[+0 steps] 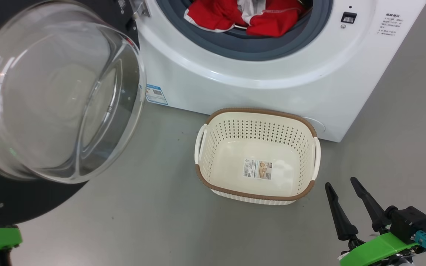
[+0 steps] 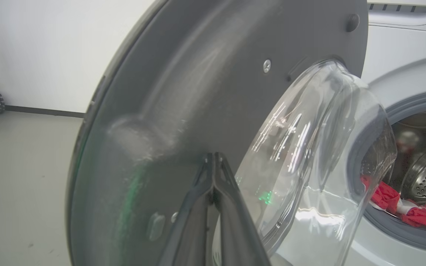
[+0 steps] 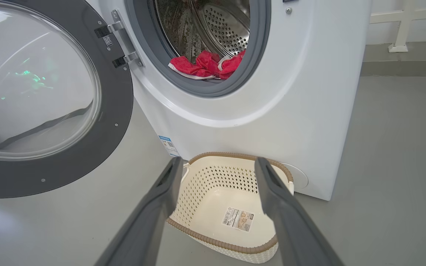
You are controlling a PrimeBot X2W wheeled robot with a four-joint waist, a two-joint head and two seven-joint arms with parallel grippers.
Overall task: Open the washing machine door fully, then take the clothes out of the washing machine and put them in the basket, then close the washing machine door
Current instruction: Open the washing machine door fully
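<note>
The washing machine door [image 1: 50, 92] stands open left of the washing machine [image 1: 235, 92], the clothes [image 1: 272, 22] in its mouth, the basket [image 1: 261, 109] before it. The left pincer [image 2: 215, 159] is pressed together beside the door; the right pincer [image 1: 340, 181] is spread.

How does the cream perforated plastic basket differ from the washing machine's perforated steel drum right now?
The cream perforated plastic basket holds only a paper label; the shiny perforated steel drum holds bright red clothes. The basket stands on the grey floor opening upward; the drum opens sideways, ringed by a grey rubber gasket. Both have perforated walls.
</note>
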